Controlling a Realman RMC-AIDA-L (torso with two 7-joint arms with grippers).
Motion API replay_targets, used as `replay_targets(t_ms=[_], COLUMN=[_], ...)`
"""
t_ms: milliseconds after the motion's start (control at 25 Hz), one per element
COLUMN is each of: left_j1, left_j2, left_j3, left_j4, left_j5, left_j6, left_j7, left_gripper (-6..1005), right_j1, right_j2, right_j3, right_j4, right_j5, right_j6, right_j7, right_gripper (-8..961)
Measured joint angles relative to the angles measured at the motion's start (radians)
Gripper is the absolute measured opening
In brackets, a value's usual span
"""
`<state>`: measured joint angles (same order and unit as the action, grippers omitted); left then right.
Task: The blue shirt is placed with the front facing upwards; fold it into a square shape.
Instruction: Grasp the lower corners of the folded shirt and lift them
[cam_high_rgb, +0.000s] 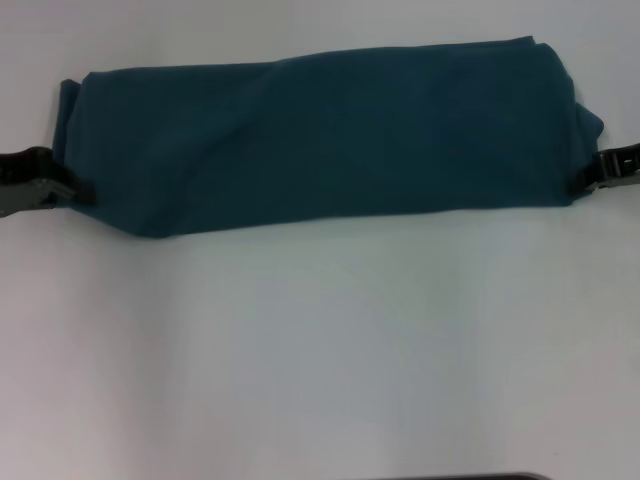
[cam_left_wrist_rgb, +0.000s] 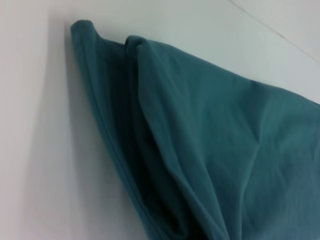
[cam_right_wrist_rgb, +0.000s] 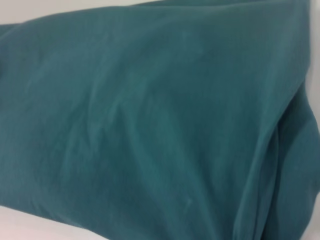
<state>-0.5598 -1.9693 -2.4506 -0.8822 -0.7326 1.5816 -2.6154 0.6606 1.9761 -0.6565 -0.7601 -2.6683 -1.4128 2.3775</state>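
The blue shirt (cam_high_rgb: 320, 135) lies on the white table as a long teal band folded lengthwise, with no lettering showing. My left gripper (cam_high_rgb: 82, 190) is at the near corner of the band's left end, shut on the cloth. My right gripper (cam_high_rgb: 580, 180) is at the near corner of the right end, also shut on the cloth. The left wrist view shows the shirt's layered end (cam_left_wrist_rgb: 200, 150) bunching toward the camera. The right wrist view is filled with the shirt's smooth cloth (cam_right_wrist_rgb: 150, 125).
The white table (cam_high_rgb: 320, 350) stretches bare in front of the shirt toward me. A dark edge (cam_high_rgb: 460, 477) shows at the very bottom of the head view.
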Motion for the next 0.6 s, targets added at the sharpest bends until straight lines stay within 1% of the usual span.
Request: replay_targets(t_ms=[320,480,600], left_j1=[0.014,0.019,0.019], left_j2=[0.012,0.014,0.012], left_j3=[-0.001,-0.002,-0.002], left_j4=[0.008,0.006,0.006], left_j5=[0.015,0.014,0.015], left_j6=[0.027,0.029,0.029], left_j7=[0.000,0.005,0.008], left_gripper=[16,25,40], right_j1=[-0.007,-0.013,-0.012], right_j2=[0.005,0.016,0.019], right_j3=[-0.010,-0.003,-0.002], right_j4=[-0.021,-0.057,-0.069], right_j5=[-0.011,-0.003,0.008], right_j6=[-0.091,-0.098,-0.098], right_j7=[0.009,0.010,0.010], right_gripper=[60,71,79])
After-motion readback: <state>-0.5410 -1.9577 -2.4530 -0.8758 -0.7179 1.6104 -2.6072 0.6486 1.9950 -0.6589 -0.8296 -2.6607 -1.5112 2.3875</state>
